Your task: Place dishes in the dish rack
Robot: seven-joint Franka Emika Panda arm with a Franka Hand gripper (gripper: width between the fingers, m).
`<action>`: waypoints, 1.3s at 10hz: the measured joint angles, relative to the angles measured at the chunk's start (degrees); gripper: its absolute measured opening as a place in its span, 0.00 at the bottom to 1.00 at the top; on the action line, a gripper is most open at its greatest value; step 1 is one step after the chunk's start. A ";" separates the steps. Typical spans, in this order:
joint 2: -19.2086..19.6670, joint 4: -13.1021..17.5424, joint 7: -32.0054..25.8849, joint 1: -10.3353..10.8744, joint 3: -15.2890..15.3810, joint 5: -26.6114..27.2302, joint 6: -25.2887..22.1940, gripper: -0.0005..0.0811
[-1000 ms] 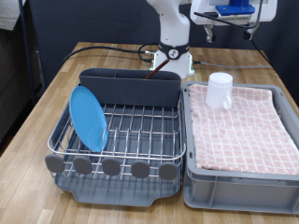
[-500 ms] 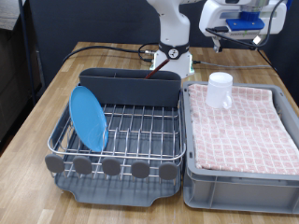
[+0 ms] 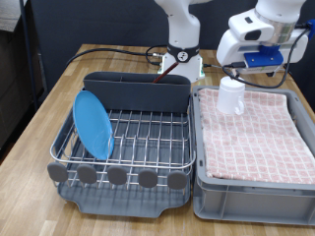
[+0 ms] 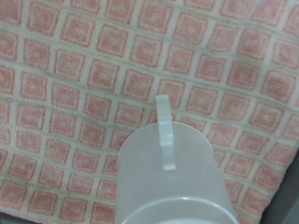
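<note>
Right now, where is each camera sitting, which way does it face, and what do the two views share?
Exterior view: off the arm, facing across the table at the dish rack holding the blue plate, and the grey tub; arm and gripper show above the white cup.
Wrist view: on the hand, looking down at the cup; no fingers show.
Shared: cup and pink checked cloth.

Arm reaches in from above; pincer points downward.

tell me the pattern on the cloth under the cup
Pink and white checks on the cloth, clearest in the wrist view.
</note>
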 joint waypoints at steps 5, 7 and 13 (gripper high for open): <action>3.62 -0.84 -1.88 -0.01 0.29 1.48 2.99 0.99; 4.05 -1.86 -2.21 -0.02 0.27 1.86 4.47 0.99; 5.24 -4.76 -4.49 -0.15 -0.06 2.97 8.58 0.99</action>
